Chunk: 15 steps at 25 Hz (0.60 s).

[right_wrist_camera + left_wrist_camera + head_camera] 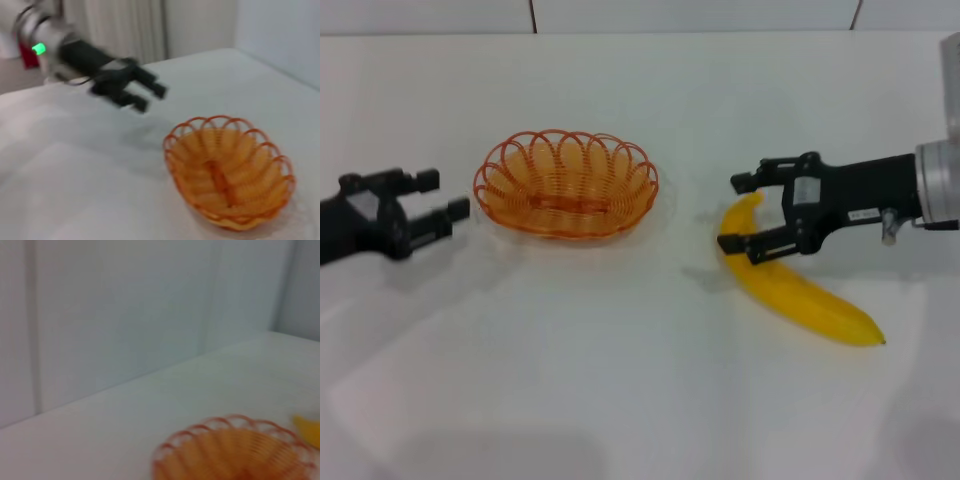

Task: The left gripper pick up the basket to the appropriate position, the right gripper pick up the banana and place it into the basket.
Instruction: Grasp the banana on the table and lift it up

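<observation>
White bench [620, 400] is carrying everything. Basket [566, 182] is sitting left of centre, toward the far edge. Banana [800, 285] is lying right of centre. Right gripper [737, 212] is hovering above the banana's far end, fingers spread, not gripping. Left gripper [445, 197] is hovering near the left edge, open, holding nothing, just beside the basket.

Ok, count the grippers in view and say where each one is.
2. The left gripper is open, just left of the basket, not touching it. The right gripper is open above the banana near its far end, right of the basket.
</observation>
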Available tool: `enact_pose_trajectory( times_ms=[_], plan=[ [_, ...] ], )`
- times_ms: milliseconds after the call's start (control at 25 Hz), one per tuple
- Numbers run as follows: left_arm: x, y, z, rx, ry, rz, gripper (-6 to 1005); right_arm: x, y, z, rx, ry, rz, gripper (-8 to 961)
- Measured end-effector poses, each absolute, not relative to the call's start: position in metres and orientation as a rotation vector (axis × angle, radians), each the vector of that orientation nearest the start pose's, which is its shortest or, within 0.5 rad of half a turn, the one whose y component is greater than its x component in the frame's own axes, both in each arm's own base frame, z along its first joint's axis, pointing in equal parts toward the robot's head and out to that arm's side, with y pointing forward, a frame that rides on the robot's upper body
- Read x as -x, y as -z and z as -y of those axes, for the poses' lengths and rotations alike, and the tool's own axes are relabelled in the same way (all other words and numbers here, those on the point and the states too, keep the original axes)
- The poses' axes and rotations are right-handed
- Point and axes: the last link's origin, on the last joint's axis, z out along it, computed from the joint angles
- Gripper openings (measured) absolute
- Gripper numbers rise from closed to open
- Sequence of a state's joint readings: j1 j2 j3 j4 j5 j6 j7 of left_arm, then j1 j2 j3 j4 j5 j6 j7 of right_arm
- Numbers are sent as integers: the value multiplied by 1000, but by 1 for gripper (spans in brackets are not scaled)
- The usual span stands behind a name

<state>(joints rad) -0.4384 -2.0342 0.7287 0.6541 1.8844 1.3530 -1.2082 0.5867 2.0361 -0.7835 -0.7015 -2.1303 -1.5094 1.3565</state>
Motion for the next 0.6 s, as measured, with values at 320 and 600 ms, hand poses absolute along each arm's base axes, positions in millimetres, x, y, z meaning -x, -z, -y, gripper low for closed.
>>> enact_pose_trajectory(
  times_ms=[320, 600],
  plan=[
    [317, -24, -315, 2498, 552, 390, 564, -257, -14, -344, 2821, -281, -512, 892],
    [321, -21, -316, 2485, 539, 413, 564, -233, -11, -327, 2820, -53, -523, 885]
  ],
)
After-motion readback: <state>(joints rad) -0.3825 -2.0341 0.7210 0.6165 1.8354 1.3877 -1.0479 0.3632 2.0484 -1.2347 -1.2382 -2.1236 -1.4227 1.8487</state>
